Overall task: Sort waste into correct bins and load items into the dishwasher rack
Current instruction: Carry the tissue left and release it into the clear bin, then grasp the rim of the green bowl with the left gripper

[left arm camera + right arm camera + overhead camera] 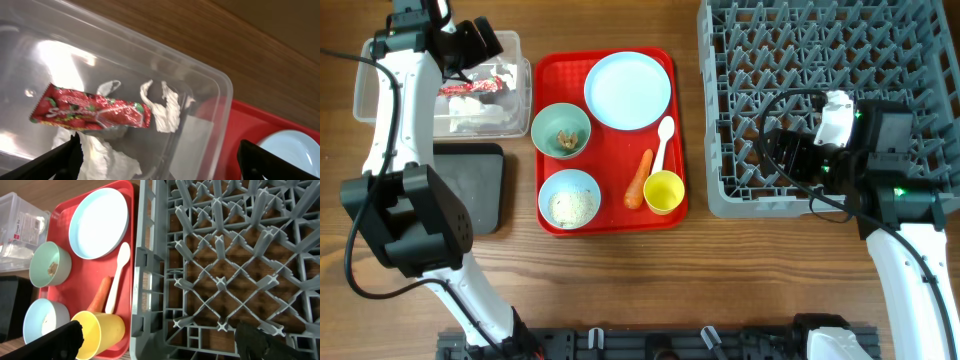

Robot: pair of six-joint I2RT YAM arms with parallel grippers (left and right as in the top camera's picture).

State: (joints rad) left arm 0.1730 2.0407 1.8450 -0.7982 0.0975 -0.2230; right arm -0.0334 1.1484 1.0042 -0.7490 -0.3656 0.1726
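My left gripper [470, 62] hangs open over the clear tub [380, 95], with nothing between its fingers. Below it in the tub lie a red candy wrapper [90, 111] and crumpled white tissue [162, 105]. On the red tray [610, 62] stand a pale blue plate [628, 90], a bowl with a brown scrap [561, 130], a bowl of rice [569, 197], a carrot [639, 180], a white spoon [663, 140] and a yellow cup [663, 191]. My right gripper [772, 150] is open and empty above the near left corner of the grey dishwasher rack [830, 60].
A shallow black tray [470, 185] lies on the wooden table in front of the tub, partly under my left arm. The rack's upright pegs [220, 282] stand close under my right gripper. The yellow cup [100, 327] stands just left of the rack's wall.
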